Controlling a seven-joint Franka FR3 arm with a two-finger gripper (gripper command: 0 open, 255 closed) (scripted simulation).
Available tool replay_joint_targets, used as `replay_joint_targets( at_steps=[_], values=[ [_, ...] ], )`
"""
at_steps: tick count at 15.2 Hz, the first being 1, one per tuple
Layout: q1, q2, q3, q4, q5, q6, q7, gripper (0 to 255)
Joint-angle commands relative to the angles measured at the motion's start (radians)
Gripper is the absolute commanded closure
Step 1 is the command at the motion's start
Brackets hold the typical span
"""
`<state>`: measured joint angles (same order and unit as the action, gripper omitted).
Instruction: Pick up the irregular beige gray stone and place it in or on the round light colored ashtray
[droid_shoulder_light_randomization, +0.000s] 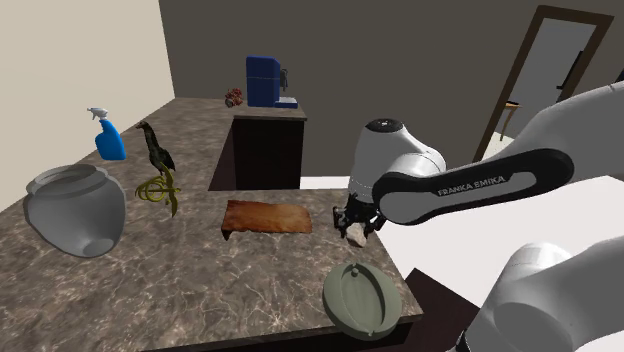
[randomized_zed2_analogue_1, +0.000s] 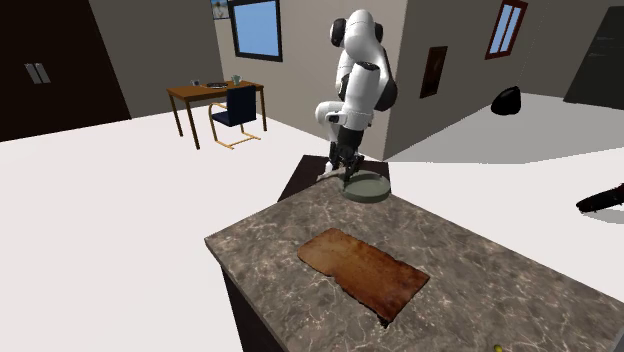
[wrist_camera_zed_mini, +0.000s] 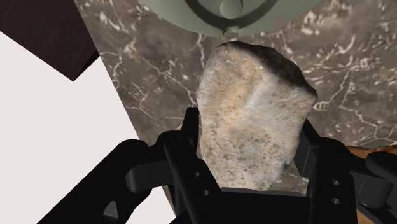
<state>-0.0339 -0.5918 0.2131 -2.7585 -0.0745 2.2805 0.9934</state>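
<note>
My black gripper (droid_shoulder_light_randomization: 356, 230) is shut on the beige-grey rough stone (wrist_camera_zed_mini: 251, 121), which stands lengthwise between the fingers (wrist_camera_zed_mini: 186, 159) in the wrist view. In the shoulder view the stone (droid_shoulder_light_randomization: 354, 236) hangs above the marble counter, between the brown board and the round grey-green ashtray (droid_shoulder_light_randomization: 362, 298). The ashtray (wrist_camera_zed_mini: 242, 14) lies just beyond the stone's far end, its rim and centre knob in sight. From the second exterior view the gripper (randomized_zed2_analogue_1: 345, 170) hovers beside the ashtray (randomized_zed2_analogue_1: 368, 186) at the counter's far end.
A brown rectangular board (droid_shoulder_light_randomization: 266, 217) lies mid-counter. A rooster figurine (droid_shoulder_light_randomization: 158, 170), a grey round vase (droid_shoulder_light_randomization: 76, 210) and a blue spray bottle (droid_shoulder_light_randomization: 108, 137) stand toward the shoulder view's left. A blue coffee machine (droid_shoulder_light_randomization: 267, 82) sits on a dark cabinet behind. The counter edge (wrist_camera_zed_mini: 108, 83) runs close by the gripper.
</note>
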Motion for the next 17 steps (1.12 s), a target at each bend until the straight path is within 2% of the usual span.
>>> replay_joint_targets(
  at_steps=[1,10,17],
  values=[
    [0.034,-0.063,0.022,-0.034,0.027,-0.033,0.028,255],
    [0.253,-0.321,0.169,-0.148,0.189,-0.208,0.218,255],
    [0.257,-0.262,0.2,-0.215,0.207,-0.084,0.238,255]
  ],
)
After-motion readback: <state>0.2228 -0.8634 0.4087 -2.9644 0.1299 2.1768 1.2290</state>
